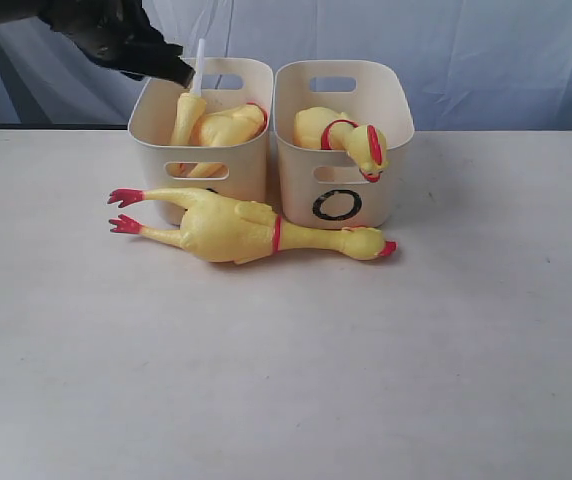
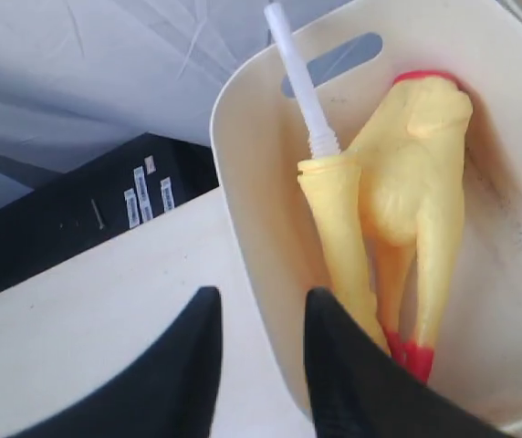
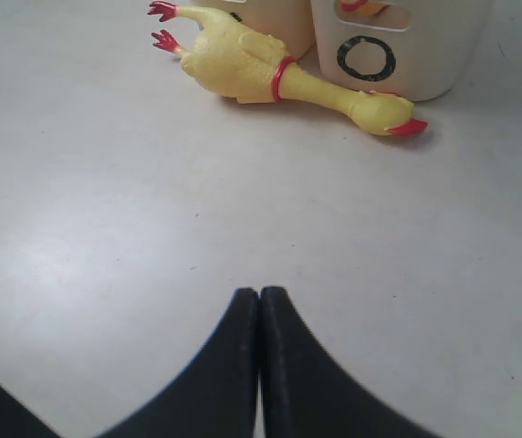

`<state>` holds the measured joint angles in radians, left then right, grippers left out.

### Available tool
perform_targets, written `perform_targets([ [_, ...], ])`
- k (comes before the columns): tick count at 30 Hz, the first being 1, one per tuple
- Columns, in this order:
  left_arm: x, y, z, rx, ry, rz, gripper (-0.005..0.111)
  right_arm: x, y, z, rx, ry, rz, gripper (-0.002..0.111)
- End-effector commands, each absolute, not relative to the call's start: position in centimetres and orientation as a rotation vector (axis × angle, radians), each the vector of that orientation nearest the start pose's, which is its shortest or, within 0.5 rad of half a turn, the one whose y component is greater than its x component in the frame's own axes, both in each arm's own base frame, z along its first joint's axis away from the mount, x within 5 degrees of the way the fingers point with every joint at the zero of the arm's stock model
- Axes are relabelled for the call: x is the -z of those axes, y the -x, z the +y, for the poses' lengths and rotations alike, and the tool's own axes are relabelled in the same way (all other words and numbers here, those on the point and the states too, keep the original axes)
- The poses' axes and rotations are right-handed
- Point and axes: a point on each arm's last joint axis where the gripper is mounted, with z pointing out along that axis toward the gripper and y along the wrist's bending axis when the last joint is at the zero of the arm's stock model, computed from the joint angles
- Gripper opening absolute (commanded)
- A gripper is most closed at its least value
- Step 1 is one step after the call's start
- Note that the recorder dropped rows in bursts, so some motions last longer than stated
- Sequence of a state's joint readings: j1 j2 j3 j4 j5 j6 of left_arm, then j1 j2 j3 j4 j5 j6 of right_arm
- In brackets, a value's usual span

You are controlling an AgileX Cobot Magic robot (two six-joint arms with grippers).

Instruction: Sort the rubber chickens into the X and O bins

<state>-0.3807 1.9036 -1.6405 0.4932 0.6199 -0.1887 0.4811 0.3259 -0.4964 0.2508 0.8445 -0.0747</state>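
Note:
Two cream bins stand side by side at the back. The right one (image 1: 391,160) bears a black O (image 3: 366,57). The left bin (image 1: 151,130) has its mark hidden behind a whole rubber chicken (image 1: 236,228) lying on the table in front. Inside the left bin a yellow neck piece (image 2: 339,228) with a white tube (image 2: 302,82) leans beside a body piece (image 2: 416,164). Another chicken (image 1: 341,132) lies in the O bin, its head hanging over the front rim. My left gripper (image 2: 261,297) hovers open over the left bin's outer rim, holding nothing. My right gripper (image 3: 259,294) is shut over bare table.
White cloth hangs behind the pale table (image 1: 286,380). A dark box with labels (image 2: 106,210) sits beyond the table edge near the left bin.

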Motion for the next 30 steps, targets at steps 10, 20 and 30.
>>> perform_targets([
  [10, -32.0, -32.6, -10.0, -0.305, -0.607, 2.312, 0.019, -28.5, -4.2, 4.1, -0.515, 0.547, 2.105, -0.001],
  [20, -32.5, -20.2, -6.3, -0.085, -0.497, 2.218, 0.006, -28.9, -4.3, 4.1, -0.271, 0.936, 1.893, -0.001],
  [30, -31.6, -10.4, -3.3, 0.097, -0.417, 2.109, 0.000, -29.0, -8.2, 5.7, -0.144, 1.037, 1.817, -0.001],
])
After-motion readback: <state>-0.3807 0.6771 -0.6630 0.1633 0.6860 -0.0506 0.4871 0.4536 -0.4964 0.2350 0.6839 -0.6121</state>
